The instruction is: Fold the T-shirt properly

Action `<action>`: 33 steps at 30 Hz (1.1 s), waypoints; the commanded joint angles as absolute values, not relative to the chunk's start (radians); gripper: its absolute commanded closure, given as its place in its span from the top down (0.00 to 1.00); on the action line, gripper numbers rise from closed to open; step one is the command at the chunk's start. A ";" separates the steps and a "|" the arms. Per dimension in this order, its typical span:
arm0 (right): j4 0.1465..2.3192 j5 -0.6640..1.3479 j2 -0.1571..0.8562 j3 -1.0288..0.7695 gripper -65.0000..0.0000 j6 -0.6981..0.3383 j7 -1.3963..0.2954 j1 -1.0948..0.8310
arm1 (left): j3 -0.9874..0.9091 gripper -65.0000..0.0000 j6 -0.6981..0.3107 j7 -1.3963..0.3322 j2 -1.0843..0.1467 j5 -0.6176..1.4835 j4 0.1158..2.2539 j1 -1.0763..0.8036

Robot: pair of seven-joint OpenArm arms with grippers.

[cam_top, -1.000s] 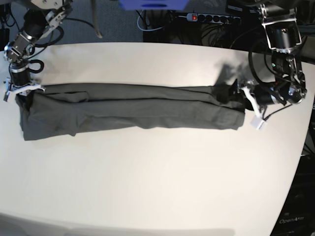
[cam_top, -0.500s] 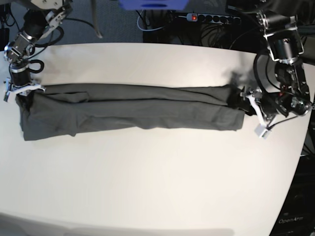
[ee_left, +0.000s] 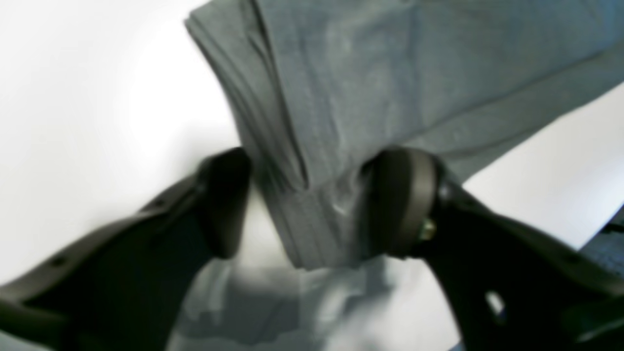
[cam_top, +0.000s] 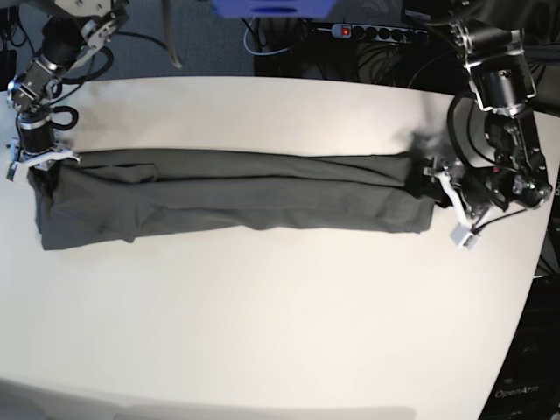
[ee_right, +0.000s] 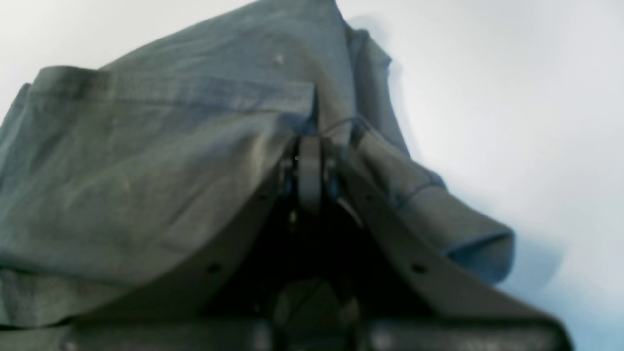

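Item: T-shirt [cam_top: 232,194], a long band on your white surface [cam_top: 280,315]. Right gripper [ee_right: 310,161] jaws pinch its left end; left gripper [ee_left: 312,204] jaws straddle its blurred right end, spread.

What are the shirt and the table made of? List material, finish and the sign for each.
T-shirt: thin soft knit, likely cotton jersey, matte dark grey; it creases, drapes and stacks in thin layers.
Table: smooth hard white top, probably laminate, faintly glossy; it shows soft glare and no grain.
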State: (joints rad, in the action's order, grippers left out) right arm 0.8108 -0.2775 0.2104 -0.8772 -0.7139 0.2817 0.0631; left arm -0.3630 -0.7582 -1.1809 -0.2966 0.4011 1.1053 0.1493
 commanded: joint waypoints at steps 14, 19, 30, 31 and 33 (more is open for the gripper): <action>0.792 -0.367 0.205 -0.877 0.00 -0.698 0.136 0.027 | -0.294 0.03 -0.698 -1.396 -0.254 0.143 1.052 0.076; 0.792 -0.367 0.205 -0.877 0.00 -0.698 0.136 0.027 | -0.298 0.03 -0.698 -1.396 -0.236 0.147 1.061 0.079; 0.792 -0.367 0.205 -0.875 0.00 -0.698 0.136 0.027 | -0.252 0.03 -0.698 -1.396 -0.217 0.331 1.066 0.143; 0.792 -0.367 0.205 -0.875 0.00 -0.698 0.136 0.027 | -0.249 0.03 -0.698 -1.396 -0.216 0.340 1.066 0.147; 0.792 -0.367 0.205 -0.875 0.00 -0.698 0.136 0.028 | -0.248 0.03 -0.698 -1.396 -0.219 0.352 1.066 0.150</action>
